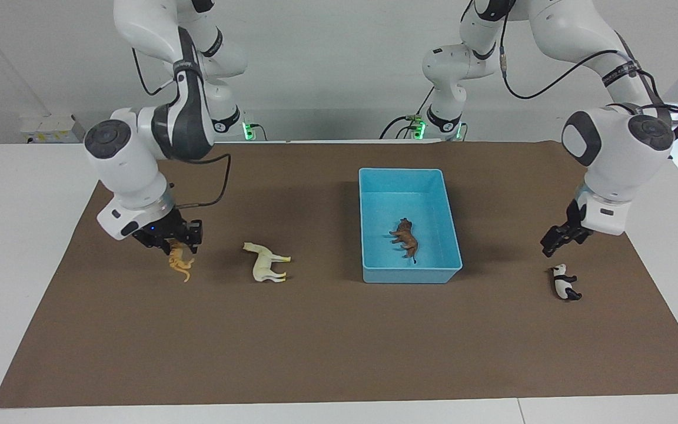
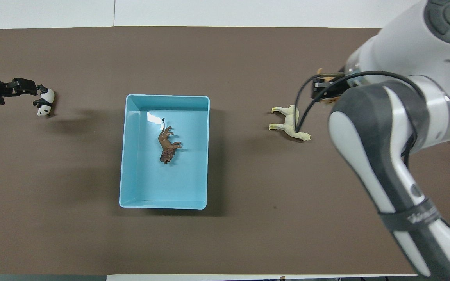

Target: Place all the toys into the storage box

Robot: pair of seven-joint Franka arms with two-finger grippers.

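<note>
The light blue storage box (image 1: 401, 172) stands on the brown mat, and the brown lion (image 1: 405, 235) lies on its side inside it; the box (image 2: 166, 206) and lion (image 2: 168, 146) also show in the overhead view. My right gripper (image 1: 173, 242) is shut on the orange tiger (image 1: 179, 262) and holds it high above the mat, beside the cream-white horse (image 1: 267, 263). In the overhead view my right arm hides most of the tiger. My left gripper (image 1: 552, 241) is open and empty, just above the black-and-white panda (image 1: 564, 282), which lies on the mat.
The brown mat (image 1: 339, 341) covers most of the white table (image 1: 15, 247). The horse (image 2: 291, 123) lies between the box and my right gripper (image 2: 324, 86). The panda (image 2: 45, 102) lies toward the left arm's end, by my left gripper (image 2: 33, 88).
</note>
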